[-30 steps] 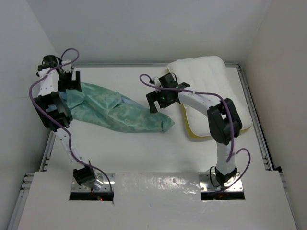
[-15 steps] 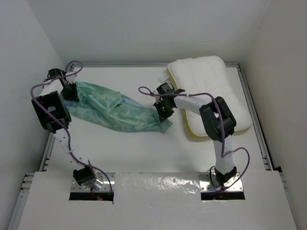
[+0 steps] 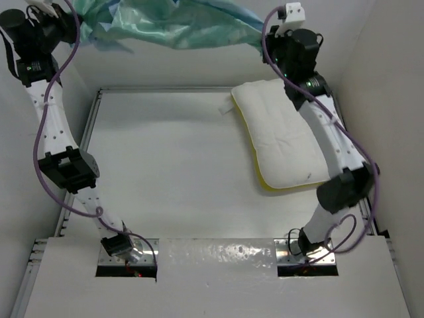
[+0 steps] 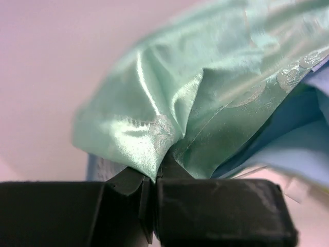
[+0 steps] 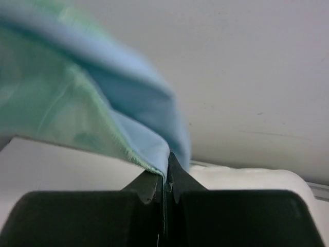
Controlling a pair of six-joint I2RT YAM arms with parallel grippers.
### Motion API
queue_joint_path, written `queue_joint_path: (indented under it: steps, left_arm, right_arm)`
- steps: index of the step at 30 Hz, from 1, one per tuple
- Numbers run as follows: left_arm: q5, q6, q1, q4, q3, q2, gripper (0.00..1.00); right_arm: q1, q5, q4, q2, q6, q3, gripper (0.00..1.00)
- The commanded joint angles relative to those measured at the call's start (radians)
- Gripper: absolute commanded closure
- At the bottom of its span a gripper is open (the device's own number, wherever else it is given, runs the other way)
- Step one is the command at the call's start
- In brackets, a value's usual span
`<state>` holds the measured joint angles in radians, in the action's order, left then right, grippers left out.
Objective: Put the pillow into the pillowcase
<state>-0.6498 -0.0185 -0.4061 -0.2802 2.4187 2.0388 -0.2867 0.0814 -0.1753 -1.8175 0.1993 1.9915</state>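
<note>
The pillowcase (image 3: 169, 23) hangs stretched high across the top of the top external view, sea-green with a light blue edge. My left gripper (image 4: 153, 172) is shut on its patterned green fabric (image 4: 205, 103) at the left end. My right gripper (image 5: 165, 172) is shut on the hem of its blue face (image 5: 133, 118) at the right end. The white quilted pillow (image 3: 285, 136) with a yellow underside lies on the table at the right, below the right arm. Its top edge (image 5: 247, 177) shows behind the right fingers.
White enclosure walls stand close on the left, right and back. The raised table rim (image 3: 89, 136) runs along the left side and the back. Purple cables loop along both arms. The arm bases (image 3: 126, 248) sit at the near edge.
Both grippers closed on the pillowcase ends on the table, then rose high with it. The pillowcase left the table and now hangs between them. The pillow stayed in place.
</note>
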Motion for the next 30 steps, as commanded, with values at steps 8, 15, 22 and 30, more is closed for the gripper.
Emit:
queue_joint_path:
  steps: [8, 15, 22, 30]
  left_arm:
    - [-0.152, -0.789, -0.033, -0.611, -0.591, -0.290, 0.00]
    - [-0.096, -0.730, -0.125, -0.607, -0.610, -0.299, 0.00]
    - [0.274, -0.805, 0.100, -0.596, -0.691, -0.223, 0.76]
    - [0.174, -1.033, 0.203, -0.889, -0.834, -0.126, 0.28]
  right_arm:
    - [-0.226, -0.146, 0.221, 0.530, -0.346, -1.104, 0.01]
    - [-0.221, -0.152, 0.180, 0.630, -0.274, -1.156, 0.05]
    - [-0.239, -0.196, 0.050, 0.289, -0.115, -0.816, 0.56]
    - [-0.485, -0.132, -0.110, -0.049, 0.016, -0.539, 0.34]
